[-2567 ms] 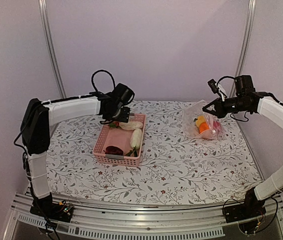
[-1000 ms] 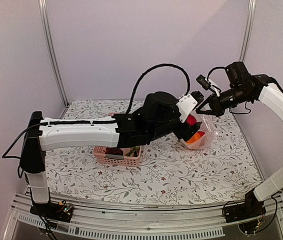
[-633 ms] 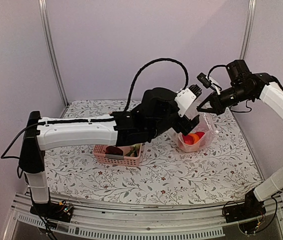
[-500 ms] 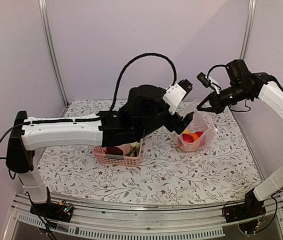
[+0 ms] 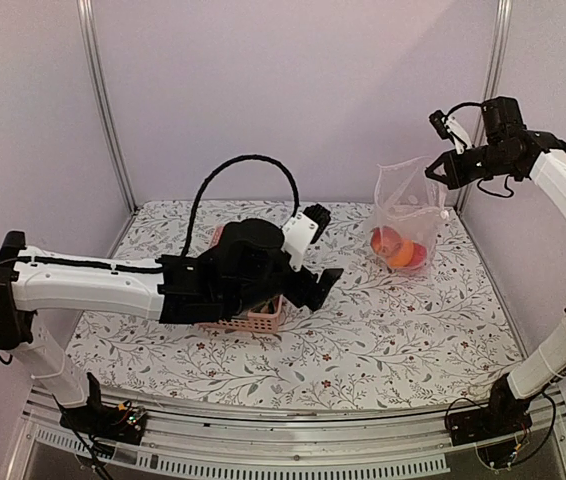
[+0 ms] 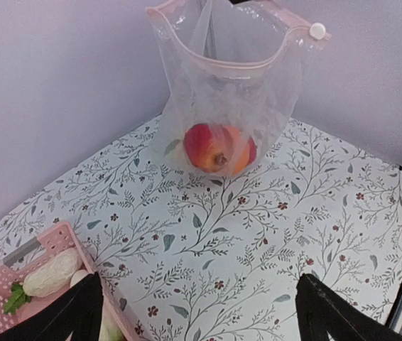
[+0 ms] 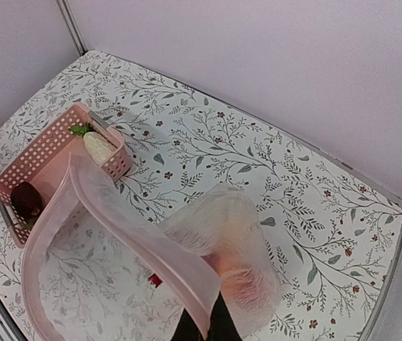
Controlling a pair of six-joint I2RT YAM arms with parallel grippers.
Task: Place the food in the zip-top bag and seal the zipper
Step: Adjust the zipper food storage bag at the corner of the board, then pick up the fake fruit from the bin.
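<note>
My right gripper (image 5: 431, 172) is shut on the rim of the zip-top bag (image 5: 403, 210) and holds it up, hanging open above the table. Its pale pink zipper (image 6: 169, 15) rings the mouth. Red and orange food (image 5: 398, 246) lies at the bag's bottom, also seen in the left wrist view (image 6: 219, 149). My left gripper (image 5: 321, 248) is open and empty, between basket and bag, high over the cloth. White radish pieces (image 7: 100, 148) and a dark maroon piece (image 7: 27, 199) lie in the pink basket (image 7: 59, 160).
The pink basket (image 5: 258, 320) is mostly hidden under my left arm in the top view. A white slider (image 6: 317, 30) sits at one end of the zipper. Walls and metal posts close the back and sides of the flowered table (image 5: 403, 330).
My left arm has pulled back from the bag toward the basket, its gripper now empty; a red piece stays in the bag. My right gripper has lifted the bag higher and rightward.
</note>
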